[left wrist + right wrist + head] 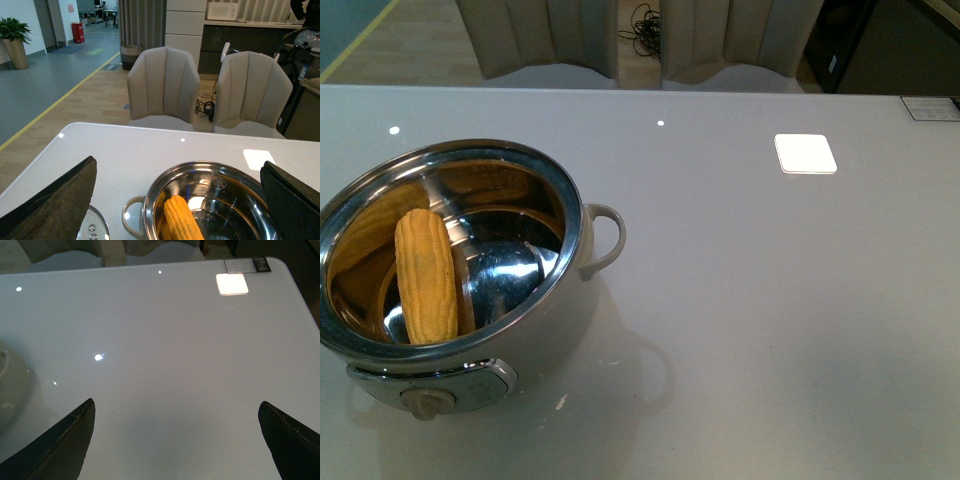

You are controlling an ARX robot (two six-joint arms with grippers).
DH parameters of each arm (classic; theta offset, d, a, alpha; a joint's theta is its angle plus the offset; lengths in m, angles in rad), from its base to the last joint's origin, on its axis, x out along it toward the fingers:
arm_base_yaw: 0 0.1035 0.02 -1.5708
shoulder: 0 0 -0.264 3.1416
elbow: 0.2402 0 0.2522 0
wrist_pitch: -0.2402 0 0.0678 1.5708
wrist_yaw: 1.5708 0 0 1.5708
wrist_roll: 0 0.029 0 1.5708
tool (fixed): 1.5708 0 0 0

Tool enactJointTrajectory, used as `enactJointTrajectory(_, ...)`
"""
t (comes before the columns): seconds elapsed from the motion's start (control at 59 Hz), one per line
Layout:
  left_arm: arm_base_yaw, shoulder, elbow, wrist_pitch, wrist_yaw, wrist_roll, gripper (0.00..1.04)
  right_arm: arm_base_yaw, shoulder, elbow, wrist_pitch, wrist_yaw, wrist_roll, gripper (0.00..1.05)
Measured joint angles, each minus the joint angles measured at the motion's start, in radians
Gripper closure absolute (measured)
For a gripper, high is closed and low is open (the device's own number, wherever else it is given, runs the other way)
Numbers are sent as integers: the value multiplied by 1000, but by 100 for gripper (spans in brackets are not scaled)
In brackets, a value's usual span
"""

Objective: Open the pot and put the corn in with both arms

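While the pot (470, 330) stands uncovered at the near left of the white table (760, 300), the corn (426, 277) is seen lying inside it, leaned against the shiny steel wall on the left side. Seen from its wrist camera, the left gripper (180, 200) is held above the pot with its fingers (55, 205) spread wide and nothing between them, and a glass lid (94, 227) is glimpsed on the table just beside the pot's loop handle (131, 216). Over bare tabletop to the right of the pot, the right gripper (175, 440) is likewise held wide apart and empty.
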Motion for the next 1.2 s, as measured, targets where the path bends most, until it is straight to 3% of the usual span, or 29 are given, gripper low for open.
enactJointTrajectory(0.271, 0, 0, 0, 0, 0, 0, 7, -6, -11, -10, 19, -3, -1, 10)
enactJointTrajectory(0.322, 0, 0, 0, 0, 0, 0, 7, -26, -100, -139, 315, -45, -63, 24)
enactJointTrajectory(0.39, 0, 0, 0, 0, 0, 0, 7, -60, -160, -192, 476, -84, -94, 39)
enactJointTrajectory(0.406, 0, 0, 0, 0, 0, 0, 7, -99, -174, -195, 479, -145, -101, 46)
enactJointTrajectory(0.491, 0, 0, 0, 0, 0, 0, 7, -168, -196, -209, 477, -185, -108, 60)
enactJointTrajectory(0.711, 0, 0, 0, 0, 0, 0, 7, -184, -354, -232, 336, -198, -119, 102)
enactJointTrajectory(1.202, 0, 0, 0, 0, 0, 0, 7, -184, -400, -246, 333, -196, -122, 103)
